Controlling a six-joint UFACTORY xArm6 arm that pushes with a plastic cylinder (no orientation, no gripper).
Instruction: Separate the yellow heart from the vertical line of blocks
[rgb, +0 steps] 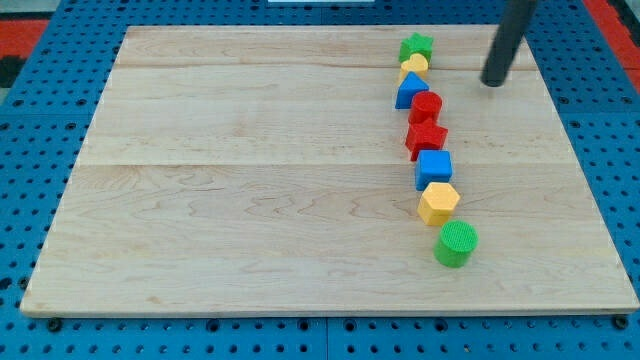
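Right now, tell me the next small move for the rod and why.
Probably slide my tip toward the view's left, in line with the yellow heart. My tip stands to the view's right of the line's top end, apart from every block. The heart sits wedged between the green star above and the blue block below, so a sideways push looks like the cleanest way out.

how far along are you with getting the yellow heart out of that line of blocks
Nothing looks done yet: the yellow heart sits in the line, tucked between the green star and the blue block. In hand: my tip stands to the view's right of the line's top, touching no block. Left: reach the heart and push it clear.
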